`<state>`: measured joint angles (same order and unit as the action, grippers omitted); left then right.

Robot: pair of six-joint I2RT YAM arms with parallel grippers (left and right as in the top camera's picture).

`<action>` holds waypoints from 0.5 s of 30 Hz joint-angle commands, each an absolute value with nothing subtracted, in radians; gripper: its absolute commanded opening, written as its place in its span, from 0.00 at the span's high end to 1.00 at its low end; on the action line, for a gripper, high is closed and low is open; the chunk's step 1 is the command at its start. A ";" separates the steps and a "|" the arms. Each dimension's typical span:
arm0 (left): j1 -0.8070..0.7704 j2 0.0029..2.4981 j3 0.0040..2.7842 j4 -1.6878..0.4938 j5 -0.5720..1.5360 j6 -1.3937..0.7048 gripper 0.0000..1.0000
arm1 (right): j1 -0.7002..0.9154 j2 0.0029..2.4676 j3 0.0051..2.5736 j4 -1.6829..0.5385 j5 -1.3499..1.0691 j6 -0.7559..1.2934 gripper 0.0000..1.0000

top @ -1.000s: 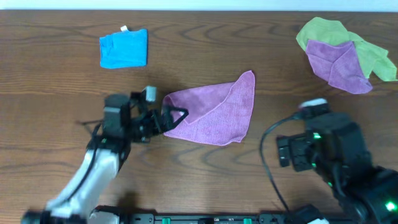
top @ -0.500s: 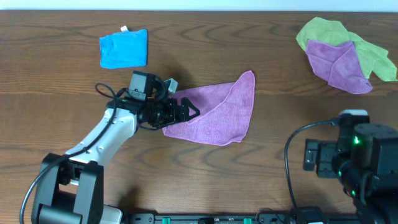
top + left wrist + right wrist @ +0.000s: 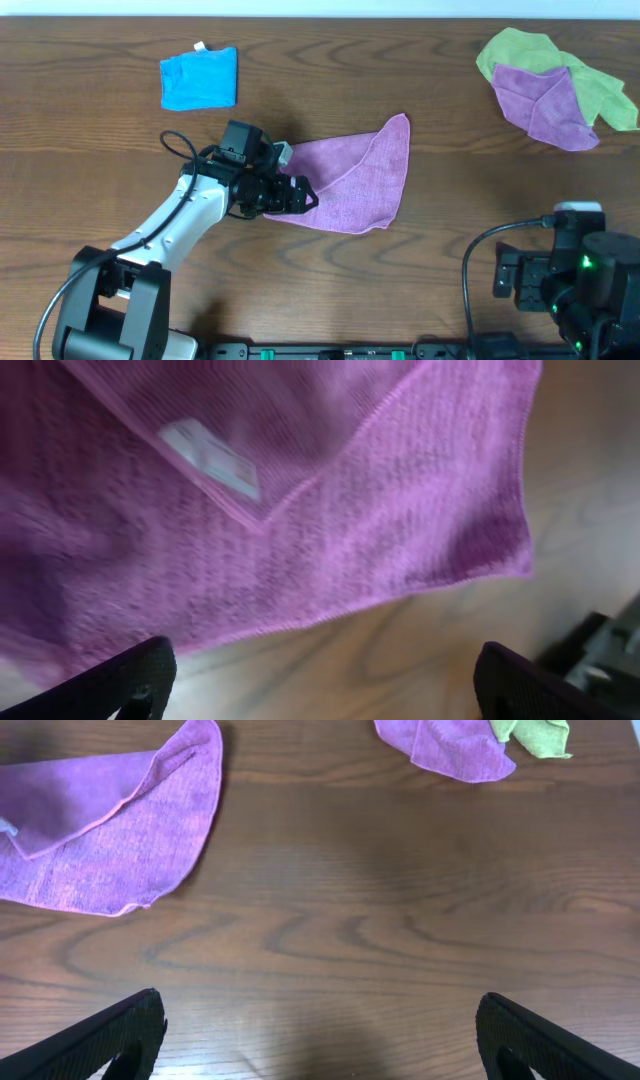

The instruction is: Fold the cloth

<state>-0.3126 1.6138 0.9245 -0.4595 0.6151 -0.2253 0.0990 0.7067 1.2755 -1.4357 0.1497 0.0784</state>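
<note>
Purple cloth lies folded over; my left gripper, fingers spread, covers its left corner overhead. Right gripper gapes empty, partly cut off.

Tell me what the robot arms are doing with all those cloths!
The left gripper hovers with its jaws open over the left end of the pinkish-purple cloth, which lies doubled over into a rough triangle on the table. It isn't gripping it. The right gripper is open too, near the front edge over bare wood, holding nothing. A blue cloth, a green cloth and a second purple cloth lie untouched at the far side.
</note>
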 commanded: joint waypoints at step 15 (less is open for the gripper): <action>-0.316 1.729 0.925 -0.350 0.654 -0.210 0.00 | 0.091 0.706 1.288 -1.444 0.128 0.073 0.01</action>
<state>-0.3126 1.7130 0.9245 -0.3580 0.6476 -0.2123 0.0990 0.7067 1.2755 -1.4422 0.1303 0.0784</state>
